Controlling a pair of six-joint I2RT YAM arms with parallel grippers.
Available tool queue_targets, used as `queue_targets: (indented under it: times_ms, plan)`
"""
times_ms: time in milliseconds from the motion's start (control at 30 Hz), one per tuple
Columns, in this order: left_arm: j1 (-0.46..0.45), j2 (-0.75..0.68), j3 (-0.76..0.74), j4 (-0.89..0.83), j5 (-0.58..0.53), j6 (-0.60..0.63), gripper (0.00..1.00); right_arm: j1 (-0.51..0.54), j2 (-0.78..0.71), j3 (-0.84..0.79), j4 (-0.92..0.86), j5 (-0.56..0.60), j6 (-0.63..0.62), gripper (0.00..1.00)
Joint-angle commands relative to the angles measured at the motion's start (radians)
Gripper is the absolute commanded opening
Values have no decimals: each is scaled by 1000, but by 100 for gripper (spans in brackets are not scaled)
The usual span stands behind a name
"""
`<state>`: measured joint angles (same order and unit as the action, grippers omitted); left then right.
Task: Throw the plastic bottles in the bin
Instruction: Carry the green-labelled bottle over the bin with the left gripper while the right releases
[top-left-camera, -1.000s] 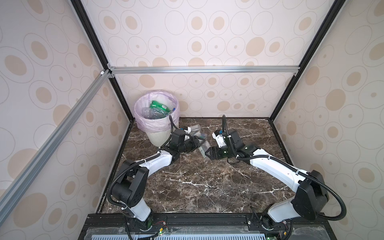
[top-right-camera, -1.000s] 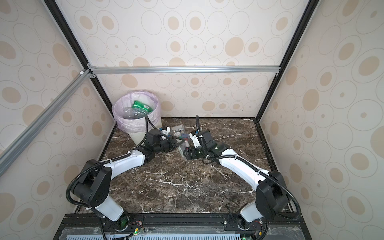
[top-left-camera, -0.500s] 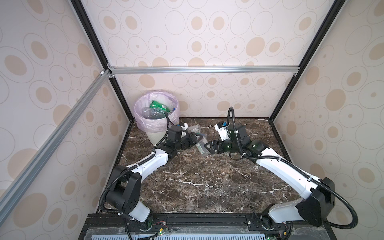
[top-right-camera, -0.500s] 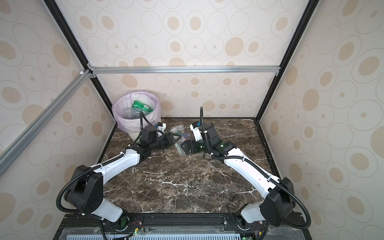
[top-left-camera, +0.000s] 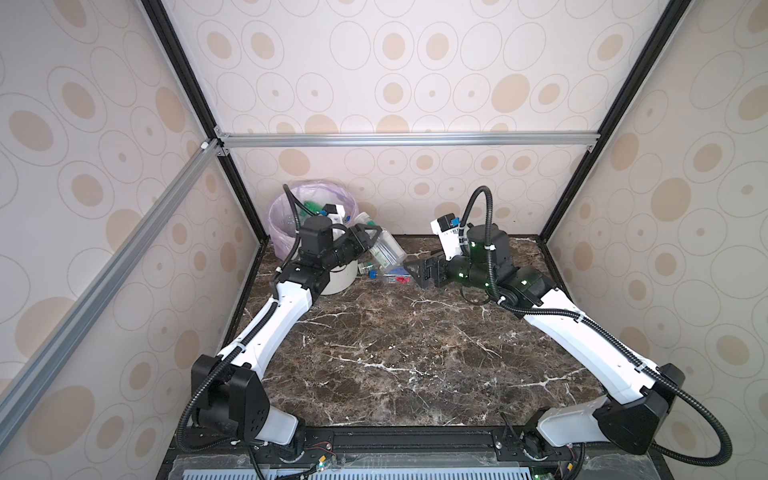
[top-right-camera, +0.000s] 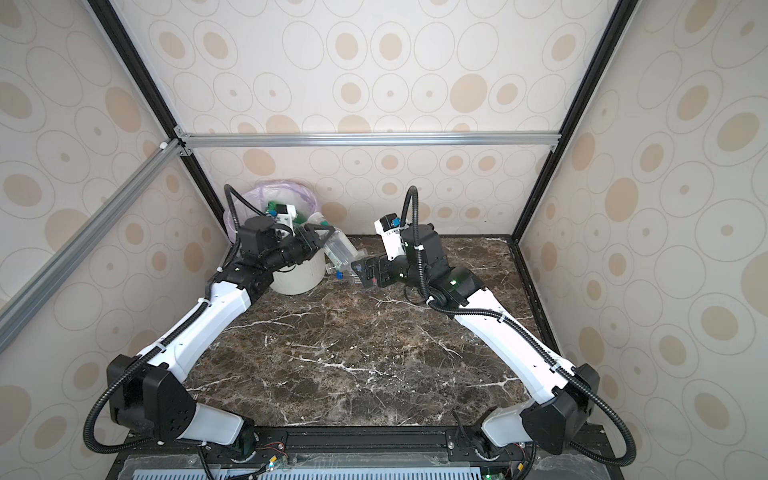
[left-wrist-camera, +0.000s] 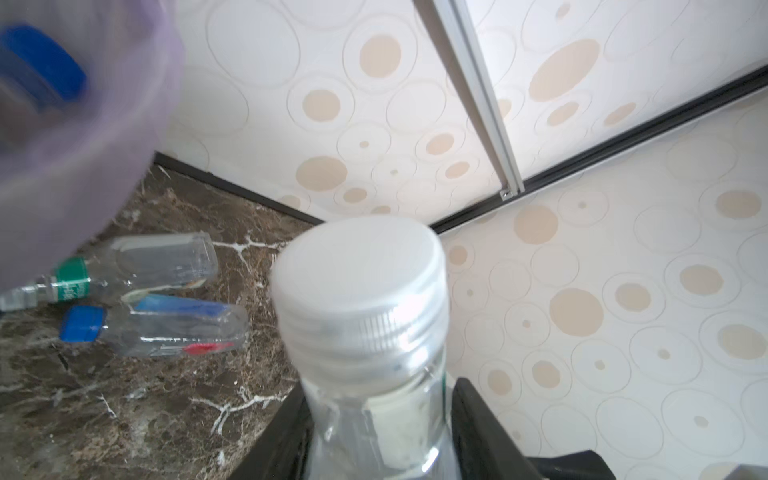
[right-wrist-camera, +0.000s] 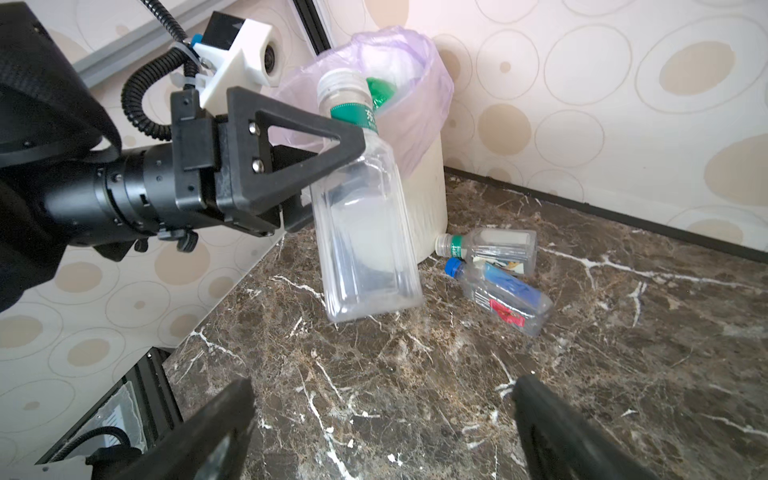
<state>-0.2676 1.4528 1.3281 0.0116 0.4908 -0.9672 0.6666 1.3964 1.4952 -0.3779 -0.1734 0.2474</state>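
**Held bottle** (right-wrist-camera: 365, 232): clear, white cap, green neck band. Tilted, cap about level with the rim of the bin (right-wrist-camera: 428, 199), outside it and just beside its wall.

**Left end effector** (right-wrist-camera: 334, 174): clamped on the held bottle at its shoulder.

**Bin**: cream, with a pink bag (right-wrist-camera: 419, 83) folded over the rim. Stands in the far left corner of the worktop (top-left-camera: 395, 353). A green bottle (right-wrist-camera: 380, 89) shows inside.

**Green-banded bottle** (right-wrist-camera: 490, 247) and **blue-capped bottle** (right-wrist-camera: 503, 295): both clear, lying side by side on the worktop at the bin's foot.

**Right end effector** (right-wrist-camera: 382, 415): fingers wide apart, empty, low over the worktop. Faces the two lying bottles from nearby.
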Motion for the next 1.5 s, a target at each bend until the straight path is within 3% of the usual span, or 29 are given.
queue_targets:
  times_ms: [0,467,767,967,1100,1167,1467]
  plan:
    - [55,-25,94,-32,19,31,51,22,35,71,22,12,-36,100]
    - [282,25,416,-31,81,6,52,91,185,271,20,1,-46,100]
    - [315,19,411,24,54,31,52,90,206,270,4,18,-52,100]
    - [371,195,432,-18,60,66,52,90,214,251,1,17,-44,100]
    - [370,273,525,-42,112,71,79,90,203,233,-1,19,-40,100]
    - [368,253,512,-24,115,65,98,91,195,211,7,24,-41,100]
    - [356,131,438,-68,127,115,99,91,199,188,30,3,-12,100]
